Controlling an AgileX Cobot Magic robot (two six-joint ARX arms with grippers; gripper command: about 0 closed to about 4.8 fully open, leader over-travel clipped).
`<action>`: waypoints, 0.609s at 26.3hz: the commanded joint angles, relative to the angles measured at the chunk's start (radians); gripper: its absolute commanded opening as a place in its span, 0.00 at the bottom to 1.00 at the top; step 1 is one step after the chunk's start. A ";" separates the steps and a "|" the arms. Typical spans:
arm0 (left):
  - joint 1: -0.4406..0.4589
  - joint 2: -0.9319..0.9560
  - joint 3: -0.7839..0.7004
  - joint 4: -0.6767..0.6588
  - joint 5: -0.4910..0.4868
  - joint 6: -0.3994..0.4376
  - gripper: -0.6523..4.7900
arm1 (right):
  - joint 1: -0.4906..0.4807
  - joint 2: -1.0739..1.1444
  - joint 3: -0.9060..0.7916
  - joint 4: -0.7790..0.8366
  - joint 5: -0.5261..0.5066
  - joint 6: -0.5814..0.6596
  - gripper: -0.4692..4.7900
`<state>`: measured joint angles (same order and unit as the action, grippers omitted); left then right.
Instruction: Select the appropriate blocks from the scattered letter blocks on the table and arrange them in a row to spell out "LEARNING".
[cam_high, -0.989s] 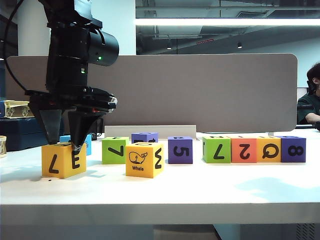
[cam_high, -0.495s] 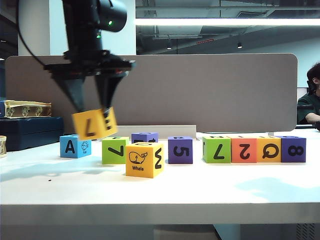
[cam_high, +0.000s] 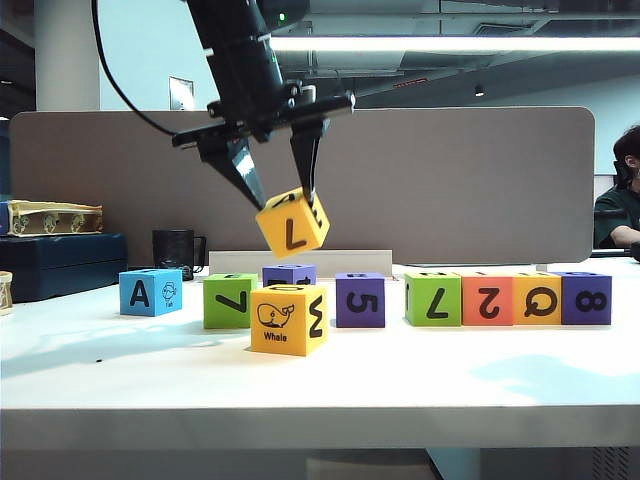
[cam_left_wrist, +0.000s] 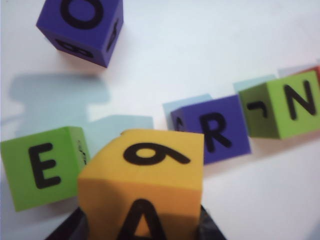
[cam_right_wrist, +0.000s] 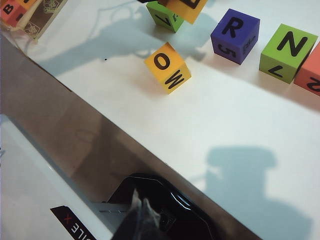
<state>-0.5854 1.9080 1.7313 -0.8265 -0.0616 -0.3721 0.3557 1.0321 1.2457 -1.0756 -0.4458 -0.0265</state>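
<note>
Left gripper (cam_high: 283, 190) fingers pinched the matte yellow foam cube (cam_high: 292, 222), now lifted rowward; right gripper was shut, empty.

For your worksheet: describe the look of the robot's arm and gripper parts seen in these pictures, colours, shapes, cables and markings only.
The left gripper is black, with two long fingers tapering to points under a flat crossbar. Its arm is glossy black, with a small green light and a thin black cable looping behind it. The right gripper shows a dark glossy body with red-and-white lettering.
</note>
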 joint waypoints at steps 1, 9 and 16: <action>0.000 0.025 0.002 0.020 -0.029 -0.031 0.56 | 0.001 -0.003 0.003 -0.002 -0.002 0.000 0.09; -0.002 0.077 0.002 0.073 -0.028 -0.051 0.56 | 0.001 -0.003 0.003 -0.021 -0.002 0.000 0.09; -0.006 0.113 0.002 0.062 -0.028 -0.051 0.56 | 0.001 -0.003 0.003 -0.021 -0.001 0.000 0.09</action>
<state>-0.5888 2.0129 1.7313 -0.7593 -0.0891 -0.4202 0.3557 1.0317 1.2461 -1.1007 -0.4458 -0.0265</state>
